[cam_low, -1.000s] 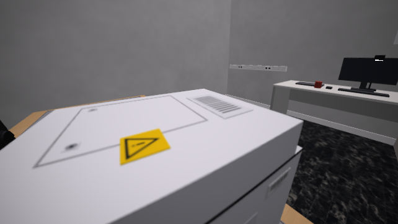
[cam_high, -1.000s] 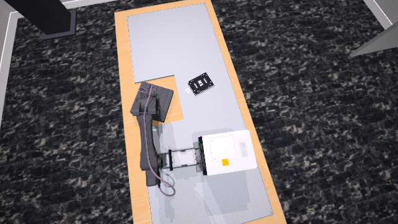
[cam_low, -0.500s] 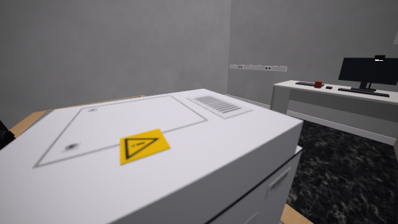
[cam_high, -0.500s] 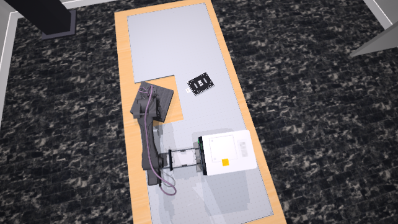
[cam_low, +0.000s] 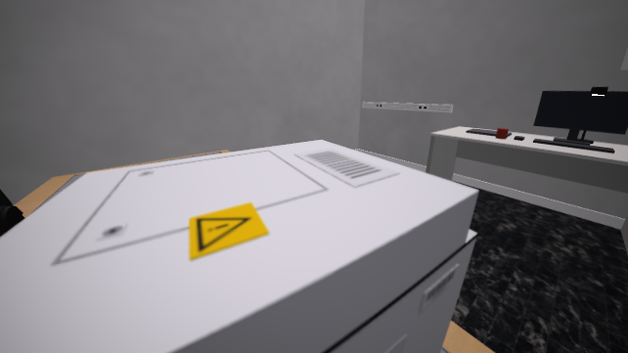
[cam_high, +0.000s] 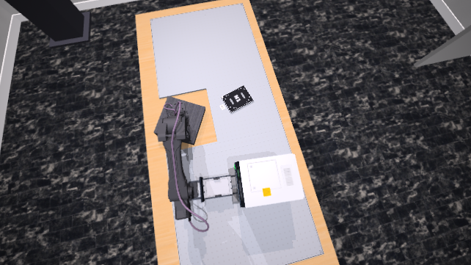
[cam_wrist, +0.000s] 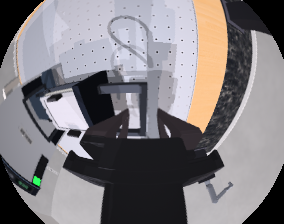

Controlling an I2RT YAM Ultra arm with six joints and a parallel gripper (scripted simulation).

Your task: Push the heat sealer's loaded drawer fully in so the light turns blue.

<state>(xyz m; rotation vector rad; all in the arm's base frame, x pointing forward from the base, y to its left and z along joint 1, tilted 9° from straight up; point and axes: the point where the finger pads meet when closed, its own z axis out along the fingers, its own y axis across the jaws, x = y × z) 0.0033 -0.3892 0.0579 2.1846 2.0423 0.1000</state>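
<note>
The white heat sealer (cam_high: 273, 179) (cam_low: 161, 204) (cam_wrist: 15, 127) stands upright. Its light (cam_wrist: 37, 181) is green. The drawer is out, with its black front panel (cam_high: 202, 189) (cam_wrist: 94, 100) well away from the sealer's body. A white sheet (cam_high: 217, 187) (cam_wrist: 68, 112) lies in the drawer; its dark surround shows, but I cannot tell exactly how the sealing frame sits. The gripper (cam_high: 194, 190) (cam_wrist: 144, 113) is partly open in front of the panel. In the wrist view the dark drawer handle (cam_wrist: 123, 88) reaches between the fingertips, not clamped.
A black patterned board (cam_high: 238, 99) lies on the bench near the arm's base. The arm's base plate (cam_high: 198, 117) stands at the bench's left side. The bench's wooden edge (cam_high: 165, 243) (cam_wrist: 210, 65) runs behind the gripper.
</note>
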